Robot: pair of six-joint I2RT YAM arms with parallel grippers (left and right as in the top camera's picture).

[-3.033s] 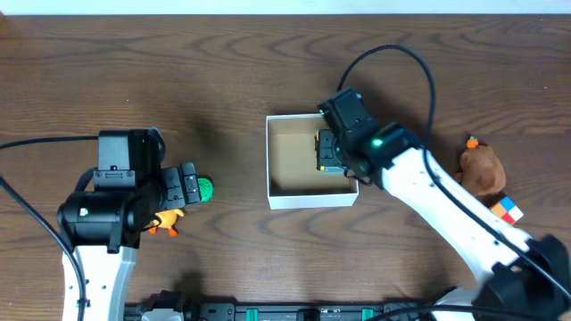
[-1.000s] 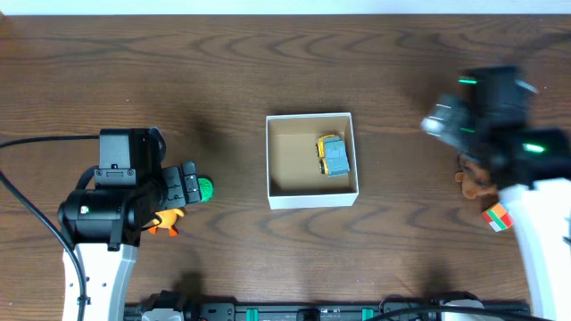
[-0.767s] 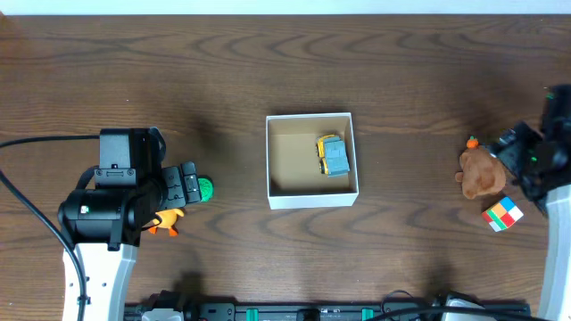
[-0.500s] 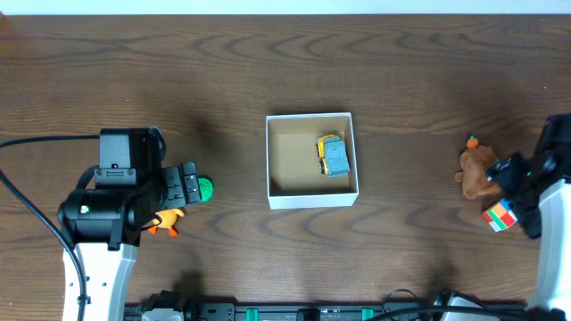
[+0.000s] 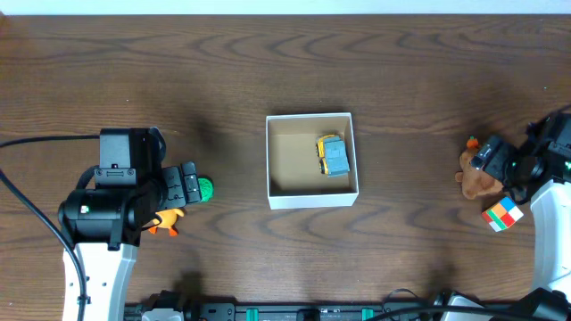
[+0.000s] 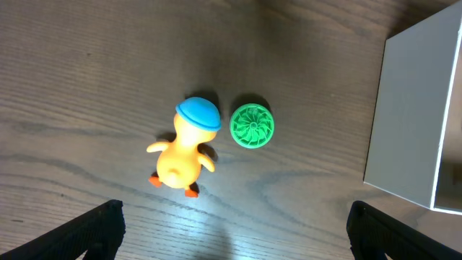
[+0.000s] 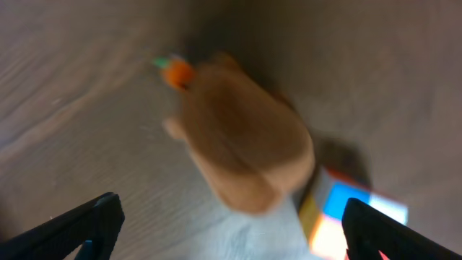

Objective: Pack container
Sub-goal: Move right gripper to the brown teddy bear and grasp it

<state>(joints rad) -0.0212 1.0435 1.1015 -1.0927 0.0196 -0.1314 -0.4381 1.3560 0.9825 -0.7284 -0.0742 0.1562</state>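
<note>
The container (image 5: 311, 198), a white-walled square box with a tan inside, sits mid-table with a blue and yellow toy truck (image 5: 333, 155) in its right half. My left gripper (image 5: 189, 187) hangs open above a yellow duck (image 6: 184, 148) and a green ribbed disc (image 6: 252, 126), touching neither. The container's white wall (image 6: 411, 123) shows at the right of the left wrist view. My right gripper (image 5: 496, 163) is open just over a brown plush toy (image 7: 242, 141) at the far right, with nothing between its fingers.
A multicoloured cube (image 5: 502, 214) lies right beside the plush, toward the front edge; it shows blurred as the cube (image 7: 346, 217) in the right wrist view. The left arm's black cable (image 5: 45, 141) runs off the left edge.
The right arm let go of the toy truck in the container, swung out to the far right, and now sits over the plush. The left arm, duck and disc have not moved.
</note>
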